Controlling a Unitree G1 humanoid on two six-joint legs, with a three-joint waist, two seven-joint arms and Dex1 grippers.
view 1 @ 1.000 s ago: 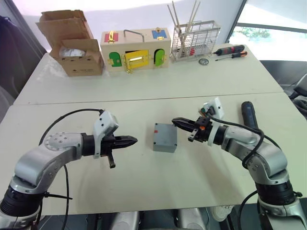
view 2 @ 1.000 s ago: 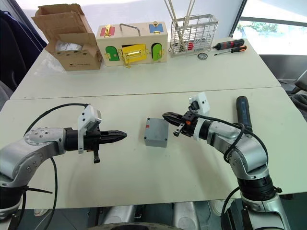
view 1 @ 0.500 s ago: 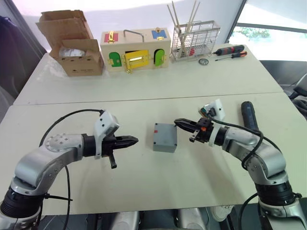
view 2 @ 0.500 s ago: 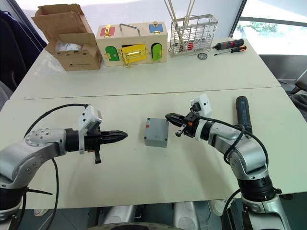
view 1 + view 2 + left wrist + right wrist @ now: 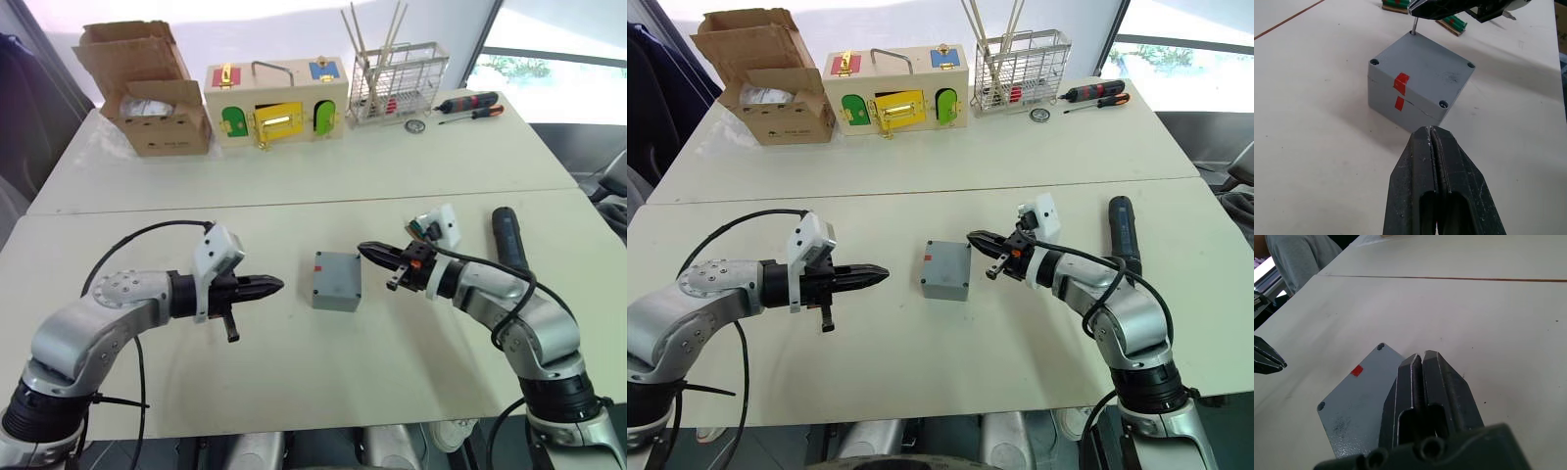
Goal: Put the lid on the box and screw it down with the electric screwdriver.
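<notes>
On the near worktop (image 5: 323, 392) the two arms reach in from either side toward the box (image 5: 337, 281), which sits at its middle with the lid (image 5: 1422, 66) already seated on top, a red mark on lid and box wall lining up on the side that faces the left arm.

The left pincer (image 5: 270, 287) hovers just beside the box on the robot's left, level with it and apart from it — its two black fingers (image 5: 1442, 166) are pressed together and grip nothing.

The right pincer (image 5: 368, 251) comes in from the other side, its tips over the box's far right corner. Its fingers (image 5: 1422, 382) are likewise pinched shut. In the left wrist view a thin metal pin (image 5: 1413, 26) stands upright at a corner hole of the lid directly beneath those tips; whether the tips actually clasp it cannot be told.

The electric screwdriver (image 5: 508, 235) lies flat on the worktop well to the right, beyond the right forearm, untouched.

On the far worktop stand, from the robot's left to right, an open cardboard box (image 5: 147, 88), a wooden box with coloured doors (image 5: 277, 103), a wire rack (image 5: 397, 83) holding thin sticks, and — at the edge — two small red-and-black hand screwdrivers (image 5: 470, 106).
</notes>
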